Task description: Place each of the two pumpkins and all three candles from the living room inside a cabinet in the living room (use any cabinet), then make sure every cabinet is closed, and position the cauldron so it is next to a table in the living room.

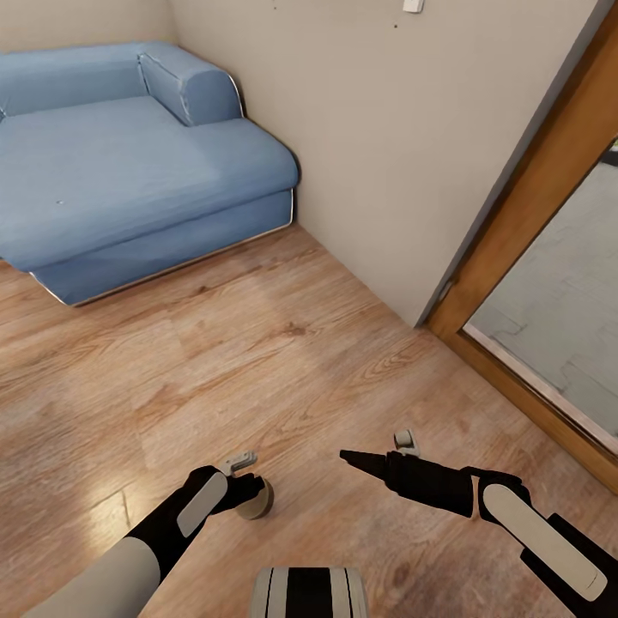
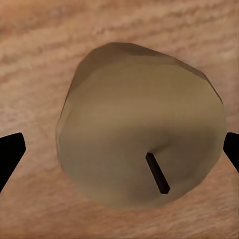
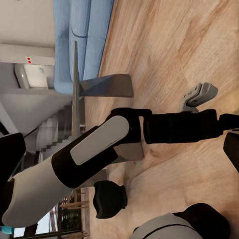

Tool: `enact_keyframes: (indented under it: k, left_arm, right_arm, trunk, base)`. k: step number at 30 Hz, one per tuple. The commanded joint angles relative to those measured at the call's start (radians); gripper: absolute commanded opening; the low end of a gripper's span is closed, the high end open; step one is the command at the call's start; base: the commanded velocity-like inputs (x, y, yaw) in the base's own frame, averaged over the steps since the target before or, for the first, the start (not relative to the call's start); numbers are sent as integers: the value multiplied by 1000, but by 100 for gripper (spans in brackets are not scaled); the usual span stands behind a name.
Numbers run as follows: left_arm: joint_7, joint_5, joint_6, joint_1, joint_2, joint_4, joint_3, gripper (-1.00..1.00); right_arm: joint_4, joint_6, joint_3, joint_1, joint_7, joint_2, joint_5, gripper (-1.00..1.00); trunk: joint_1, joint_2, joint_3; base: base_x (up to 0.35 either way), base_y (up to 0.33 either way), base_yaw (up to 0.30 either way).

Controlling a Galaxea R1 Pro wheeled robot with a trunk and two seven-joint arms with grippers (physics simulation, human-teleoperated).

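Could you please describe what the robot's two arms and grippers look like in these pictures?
Both arms are matte black with pale grey-white oval panels on the forearms and light grey upper sections. The left gripper and right gripper have slim black fingers, each with a small grey camera block at the wrist.

A stubby pale cylindrical candle with a dark wick [image 1: 256, 500] stands on the wooden plank floor [image 1: 283, 360], directly beneath the left end effector [image 1: 249, 487], whose fingers flank it. The right end effector [image 1: 350, 457] hangs right of it, apart. A blue upholstered sofa [image 1: 129, 163] sits far behind, left, against the beige wall [image 1: 386, 137]; a wood-framed doorway [image 1: 532, 223] opens right.
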Motion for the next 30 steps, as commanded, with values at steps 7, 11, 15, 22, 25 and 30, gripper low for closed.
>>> enact_keyframes:
  k: [7, 11, 15, 22, 25, 30]
  left_arm:
    - [9, 12, 0, -1, 2, -2, -7, 100]
    - [9, 12, 0, -1, 1, -2, -7, 100]
    - [8, 12, 0, -1, 1, -2, -8, 100]
    - [-78, 11, 0, -1, 8, -3, -13, 100]
    - [-121, 8, -1, -1, 12, -2, -15, 100]
    - [-130, 7, -3, -1, 14, -1, -14, 100]
  right_arm:
    - [0, 2, 0, -1, 1, -1, -5, 100]
    - [0, 2, 0, -1, 1, -1, -5, 100]
    - [0, 2, 0, -1, 2, -1, -5, 100]
    - [0, 2, 0, -1, 2, -1, -5, 100]
    - [0, 2, 0, -1, 2, -1, -5, 100]
    - [0, 2, 0, -1, 2, -1, -5, 100]
  trunk:
    - [0, 0, -1]
    - [0, 0, -1]
    - [0, 0, -1]
    - [0, 0, -1]
    - [0, 0, -1]
    - [0, 0, -1]
  base:
    - [0, 0, 0]
    - [0, 0, 0]
    - [0, 0, 0]
    - [0, 0, 0]
    - [0, 0, 0]
    - [0, 0, 0]
